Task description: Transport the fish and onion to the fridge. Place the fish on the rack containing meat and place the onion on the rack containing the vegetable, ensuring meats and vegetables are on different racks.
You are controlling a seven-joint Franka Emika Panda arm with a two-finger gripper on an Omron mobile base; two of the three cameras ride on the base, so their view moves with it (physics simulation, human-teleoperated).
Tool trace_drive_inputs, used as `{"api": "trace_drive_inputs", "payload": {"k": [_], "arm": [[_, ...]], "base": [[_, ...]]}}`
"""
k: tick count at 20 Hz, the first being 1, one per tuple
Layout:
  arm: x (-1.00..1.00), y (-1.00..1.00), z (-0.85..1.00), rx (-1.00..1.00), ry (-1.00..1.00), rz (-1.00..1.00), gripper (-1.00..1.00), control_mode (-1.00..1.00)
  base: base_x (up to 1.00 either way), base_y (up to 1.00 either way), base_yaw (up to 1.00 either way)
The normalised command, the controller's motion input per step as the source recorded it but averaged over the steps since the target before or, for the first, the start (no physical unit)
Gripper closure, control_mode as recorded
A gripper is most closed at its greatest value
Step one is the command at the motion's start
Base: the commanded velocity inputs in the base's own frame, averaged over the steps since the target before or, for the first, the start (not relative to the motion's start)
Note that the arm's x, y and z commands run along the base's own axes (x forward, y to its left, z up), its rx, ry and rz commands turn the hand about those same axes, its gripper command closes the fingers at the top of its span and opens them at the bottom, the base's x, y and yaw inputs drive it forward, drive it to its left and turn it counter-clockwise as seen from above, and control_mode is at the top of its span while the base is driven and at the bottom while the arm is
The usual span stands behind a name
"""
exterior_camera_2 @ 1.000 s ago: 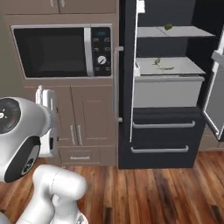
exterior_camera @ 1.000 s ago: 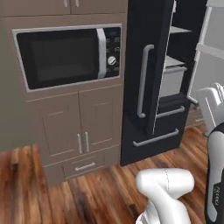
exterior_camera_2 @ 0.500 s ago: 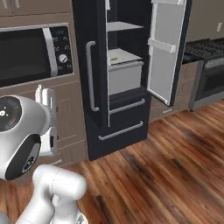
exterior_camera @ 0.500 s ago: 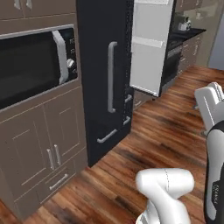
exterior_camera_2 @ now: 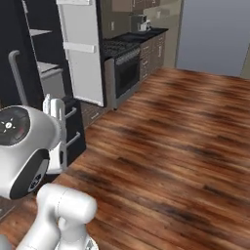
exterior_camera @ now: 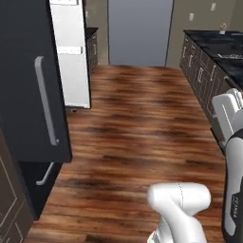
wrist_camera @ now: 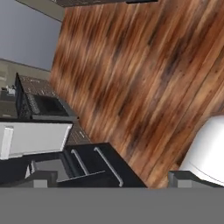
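Standing open at frame left, the fridge (exterior_camera_2: 78, 53) waits; the gripper (wrist_camera: 109, 180) (jaws spread, empty) carries nothing yet.

Black fridge (exterior_camera_2: 29, 63) stands open (white-edged door swung out), pale shelves inside

Open floor ahead, fridge to your left.
Wood floor (exterior_camera: 142, 118) lies bare; fridge (exterior_camera: 28, 95), its door (exterior_camera: 71, 52) swung out, and stove (exterior_camera_2: 122, 68) line the left.

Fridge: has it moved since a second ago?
No. The fridge slid left in the right base view together with the floor and everything else; the base turned, the fridge stayed put.
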Motion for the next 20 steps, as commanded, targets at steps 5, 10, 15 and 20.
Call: {"api": "trace_drive_inputs", "payload": {"k": [5, 10, 15, 20], "arm": [[0.00, 0.00, 0.00, 0.00, 0.00, 0.00, -1.00, 1.00], [0.00, 0.00, 0.00, 0.00, 0.00, 0.00, -1.00, 1.00], [0.00, 0.00, 0.00, 0.00, 0.00, 0.00, -1.00, 1.00], [0.00, 0.00, 0.00, 0.00, 0.00, 0.00, -1.00, 1.00]], "base": [[-1.00, 0.70, -0.23], [-0.93, -0.86, -0.09], [-0.02, -1.00, 0.00], [-0.04, -1.00, 0.00]]}}
